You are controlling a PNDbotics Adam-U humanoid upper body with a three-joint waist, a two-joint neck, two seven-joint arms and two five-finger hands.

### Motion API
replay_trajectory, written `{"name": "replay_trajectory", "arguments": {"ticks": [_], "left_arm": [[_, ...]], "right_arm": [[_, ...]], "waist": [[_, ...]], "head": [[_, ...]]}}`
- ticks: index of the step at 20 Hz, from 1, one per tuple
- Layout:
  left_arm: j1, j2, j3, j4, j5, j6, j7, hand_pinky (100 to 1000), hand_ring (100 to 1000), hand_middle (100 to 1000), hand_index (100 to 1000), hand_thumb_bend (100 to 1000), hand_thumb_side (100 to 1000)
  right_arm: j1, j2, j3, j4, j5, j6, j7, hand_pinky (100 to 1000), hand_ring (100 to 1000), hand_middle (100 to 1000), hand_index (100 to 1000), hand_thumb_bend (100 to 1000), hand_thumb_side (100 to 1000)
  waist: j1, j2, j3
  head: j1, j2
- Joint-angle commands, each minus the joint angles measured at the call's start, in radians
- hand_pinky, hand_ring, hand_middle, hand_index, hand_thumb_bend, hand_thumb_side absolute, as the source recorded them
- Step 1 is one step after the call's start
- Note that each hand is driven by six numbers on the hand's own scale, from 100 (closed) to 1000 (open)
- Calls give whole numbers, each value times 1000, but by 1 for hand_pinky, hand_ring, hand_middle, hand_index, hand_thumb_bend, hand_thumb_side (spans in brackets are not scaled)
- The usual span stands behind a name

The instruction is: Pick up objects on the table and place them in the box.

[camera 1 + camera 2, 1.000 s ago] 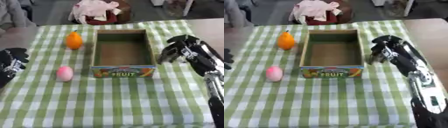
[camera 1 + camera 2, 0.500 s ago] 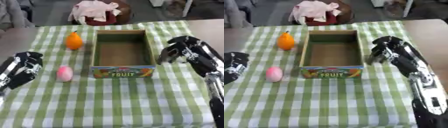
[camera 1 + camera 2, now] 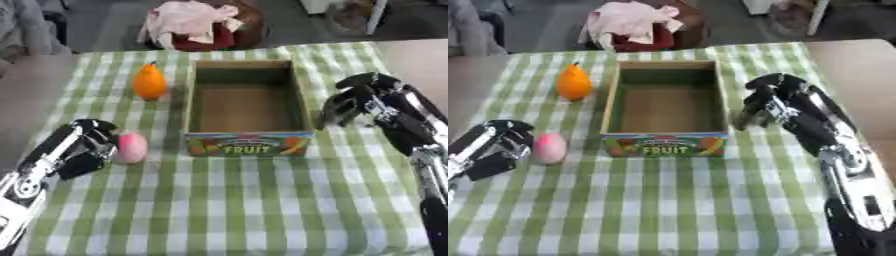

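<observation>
**A:** As the robot's black left hand (image 3: 87,145) comes level with the small pink rounded fruit (image 3: 131,147) on the green-and-white checked bench (image 3: 236,200), fingers curled at the fruit's left side and seemingly touching it, what stands to go wrong?

**B:** The fingers do not look wrapped round the fruit yet. A rounded shape nudged from one side could roll right, toward the open cardboard box labelled "FRUIT" (image 3: 245,107), which stands empty just beside it.

**A:** And the other fruit?

**B:** The orange pear-shaped fruit (image 3: 150,82) stands upright near the box's far left corner, well clear. The risk there is toppling when it is reached for.

**A:** The right hand (image 3: 350,100)?

**B:** Curled, holding nothing, just beside the box's right wall. A careless swing could shove the box.
</observation>
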Motion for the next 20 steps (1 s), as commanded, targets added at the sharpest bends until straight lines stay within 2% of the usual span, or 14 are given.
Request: {"name": "replay_trajectory", "arguments": {"ticks": [1, 6, 10, 15, 16, 18, 20], "left_arm": [[-29, -7, -4, 27, -57, -16, 31, 635, 675, 654, 804, 146, 569], [-48, -30, -15, 62, -142, -45, 38, 643, 679, 657, 808, 203, 560], [-57, -41, -20, 78, -182, -65, 36, 646, 679, 656, 810, 278, 600], [-59, -44, -22, 79, -195, -81, 25, 647, 678, 656, 811, 297, 604], [-60, -41, -27, 78, -201, -85, 19, 655, 680, 657, 815, 315, 585], [-60, -37, -31, 75, -219, -95, -2, 661, 678, 652, 813, 292, 535], [-60, -35, -30, 69, -241, -102, -21, 657, 657, 630, 805, 235, 417]], "right_arm": [[-11, -10, -2, -11, -6, -3, 5, 579, 642, 678, 699, 214, 461], [-11, -10, -1, -11, -5, -2, 6, 579, 642, 677, 699, 214, 462], [-10, -9, -1, -10, -4, -2, 7, 579, 642, 677, 699, 214, 462], [-9, -8, -1, -9, -2, 0, 8, 579, 642, 677, 699, 214, 463], [-9, -9, -1, -9, -2, 0, 8, 579, 642, 677, 699, 215, 463], [-9, -9, -1, -9, -1, 0, 8, 579, 641, 677, 699, 215, 463], [-9, -9, -1, -9, -1, 1, 8, 579, 641, 677, 699, 215, 464]], "waist": [[-2, -13, -2], [-1, -12, -5], [1, -11, -8], [2, -11, -9], [3, -11, -10], [4, -11, -11], [5, -10, -11]], "head": [[4, 5], [5, 5], [5, 5], [5, 5], [4, 5], [4, 5], [4, 5]]}}
